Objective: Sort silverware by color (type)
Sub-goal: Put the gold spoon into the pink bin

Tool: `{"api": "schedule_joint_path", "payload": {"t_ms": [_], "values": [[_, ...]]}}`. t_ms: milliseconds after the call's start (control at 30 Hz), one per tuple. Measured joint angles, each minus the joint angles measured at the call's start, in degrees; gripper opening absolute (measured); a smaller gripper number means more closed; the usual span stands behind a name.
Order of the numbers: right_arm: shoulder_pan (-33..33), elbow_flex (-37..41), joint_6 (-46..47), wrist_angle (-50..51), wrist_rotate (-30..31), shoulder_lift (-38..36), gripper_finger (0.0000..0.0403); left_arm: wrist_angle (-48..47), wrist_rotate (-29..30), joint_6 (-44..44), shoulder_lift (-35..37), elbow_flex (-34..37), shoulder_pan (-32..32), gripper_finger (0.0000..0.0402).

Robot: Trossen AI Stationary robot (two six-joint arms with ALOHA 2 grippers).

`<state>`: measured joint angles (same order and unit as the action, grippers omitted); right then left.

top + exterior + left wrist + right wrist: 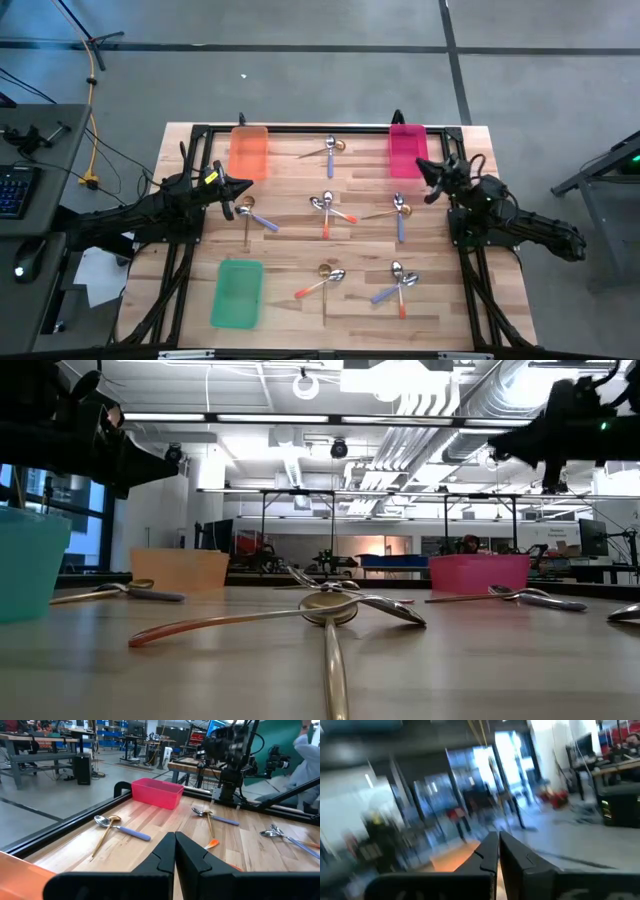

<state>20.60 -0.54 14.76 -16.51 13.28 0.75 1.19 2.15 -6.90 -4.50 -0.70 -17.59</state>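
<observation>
Small spoons lie on the wooden table in crossed pairs: gold with purple-handled near the far edge (333, 148), another such pair (247, 213) by my left gripper, pairs with orange handles at the centre (328, 207) and near the front (325, 278), and two more pairs on the right (398, 210) (399, 281). My left gripper (243, 187) (175, 841) hovers shut above the table's left side, just beyond the pair there. My right gripper (425, 180) (498, 841) hangs shut above the right side, beside the pink tray (406, 150).
An orange tray (249, 152) sits at the far left, the pink tray at the far right, and a green tray (238, 292) at the near left. A black frame (320, 128) runs round the table. A person (307, 750) shows beyond the right arm.
</observation>
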Motion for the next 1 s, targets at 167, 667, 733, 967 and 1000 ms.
{"api": "schedule_joint_path", "payload": {"t_ms": [167, 667, 733, 967, 1000], "values": [[0.0, 0.0, 0.3, -8.8, -3.3, 0.1, 0.0, 1.3, 0.0, -0.1, 0.0, 0.0, 0.0, 0.0], [-5.7, -14.5, -1.7, 12.5, -11.9, 28.1, 0.0027, 2.2, 0.0, -5.0, 0.0, 0.0, 0.0, 0.0], [-7.1, -17.2, -1.2, 17.3, -11.3, 34.2, 0.005, 2.0, 0.0, -4.7, 0.0, 0.0, 0.0, 0.0], [-11.2, -28.7, -0.3, 35.8, -11.4, 54.5, 0.0125, 1.7, 0.0, -2.4, 0.0, 0.0, 0.0, 0.0], [-11.7, -30.6, -0.9, 38.4, -11.4, 57.2, 0.013, 1.6, 0.0, -2.1, 0.0, 0.0, 0.0, 0.0]]}}
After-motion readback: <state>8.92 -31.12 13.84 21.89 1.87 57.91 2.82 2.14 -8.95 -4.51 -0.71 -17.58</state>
